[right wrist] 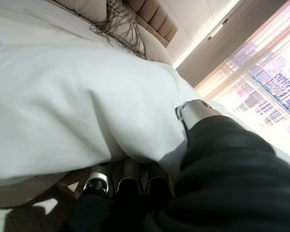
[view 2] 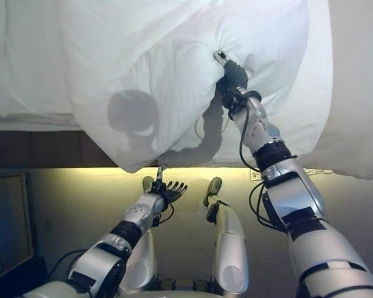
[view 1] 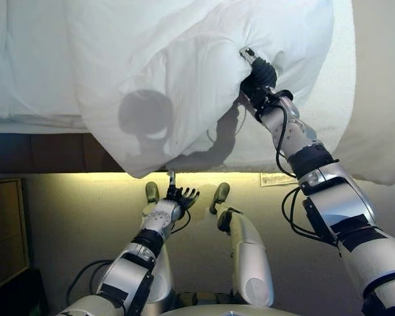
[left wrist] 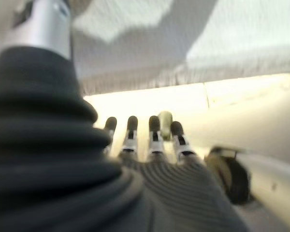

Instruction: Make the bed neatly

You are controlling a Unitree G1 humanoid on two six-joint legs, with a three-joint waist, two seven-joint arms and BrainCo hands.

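A bulky white duvet (view 1: 184, 66) lies bunched on the bed and hangs over its near edge. My right hand (view 1: 258, 76) reaches up onto the bed. It is shut on a fold of the duvet near the middle. In the right wrist view its fingers (right wrist: 128, 181) curl under the white cloth (right wrist: 63, 106) and the thumb lies on top. My left hand (view 1: 179, 197) is low, below the bed's edge and apart from the duvet. Its fingers (left wrist: 154, 140) are straight and hold nothing.
The white mattress sheet (view 1: 329, 112) shows bare to the right of the duvet. More white cover (view 1: 382, 99) hangs at the far right. The dark bed base (view 1: 39, 153) runs below, with a lit strip under it. A wooden cabinet (view 1: 3, 230) stands at the left. A fringed cushion (right wrist: 118, 24) lies by the headboard.
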